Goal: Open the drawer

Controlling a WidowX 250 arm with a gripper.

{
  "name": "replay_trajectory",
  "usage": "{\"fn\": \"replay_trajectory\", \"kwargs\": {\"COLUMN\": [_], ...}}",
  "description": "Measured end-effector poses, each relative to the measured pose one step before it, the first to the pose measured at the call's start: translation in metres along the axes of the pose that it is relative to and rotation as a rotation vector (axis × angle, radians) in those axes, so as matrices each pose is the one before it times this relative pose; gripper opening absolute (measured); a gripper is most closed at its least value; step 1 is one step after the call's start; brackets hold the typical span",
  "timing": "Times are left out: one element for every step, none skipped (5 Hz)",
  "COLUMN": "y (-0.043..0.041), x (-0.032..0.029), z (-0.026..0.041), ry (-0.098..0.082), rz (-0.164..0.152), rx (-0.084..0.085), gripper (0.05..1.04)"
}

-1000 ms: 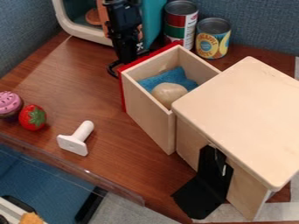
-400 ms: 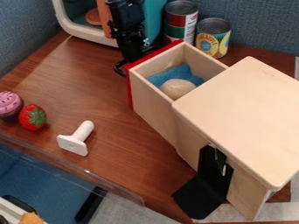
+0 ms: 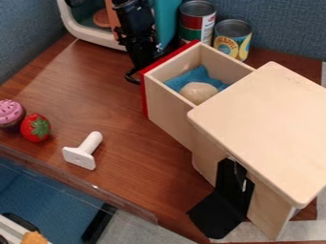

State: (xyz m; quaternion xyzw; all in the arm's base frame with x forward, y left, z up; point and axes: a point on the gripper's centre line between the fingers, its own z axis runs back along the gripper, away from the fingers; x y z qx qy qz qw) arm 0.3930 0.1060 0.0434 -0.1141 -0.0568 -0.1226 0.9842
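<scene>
Two cans are standing by the counter's back edge: a taller one with a red, green and white label [image 3: 196, 24] and a yellow-labelled one [image 3: 232, 40]. Beside them, toward the back left corner, a teal and cream toy box [image 3: 92, 39] is sitting with a brown round piece [image 3: 102, 19] inside it. The black gripper [image 3: 144, 62] is hanging down in front of this box, right by the red front [image 3: 146, 95] of the drawer; whether it is grasping anything or hanging released, I cannot tell.

The drawer [image 3: 168, 112] is jutting out of the wooden cabinet [image 3: 261, 128] toward the back left, standing open. A blue cloth [image 3: 191, 76] is lying inside, and a pale round object [image 3: 198, 92] is resting against it. The cabinet is occupying the right side of the counter [image 3: 96, 100], with a black angled piece [image 3: 219, 214] at its near side.

Near the left end of the counter's front edge, a pink-topped cupcake [image 3: 11, 113] and a red strawberry [image 3: 35, 127] are sitting side by side. Farther right along that edge, a white stamp-shaped piece [image 3: 83, 151] is lying tilted.
</scene>
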Motion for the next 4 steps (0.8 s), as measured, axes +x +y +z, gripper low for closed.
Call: {"fn": "replay_trajectory", "kwargs": {"y": [0.00183, -0.00524, -0.00823, -0.01464], "x": [-0.00872, -0.00553, 0.00071, -0.00641], "z": [-0.00701, 0.00203, 0.02635, 0.04585], "ry": [0.0299, 0.039, 0.0077, -0.0226], "rz": [0.0242, -0.0394, -0.075, -0.0619], "rx": [0.02, -0.0241, 0.0098, 0.0068], "gripper": [0.351, 0.657, 0.941, 1.01]}}
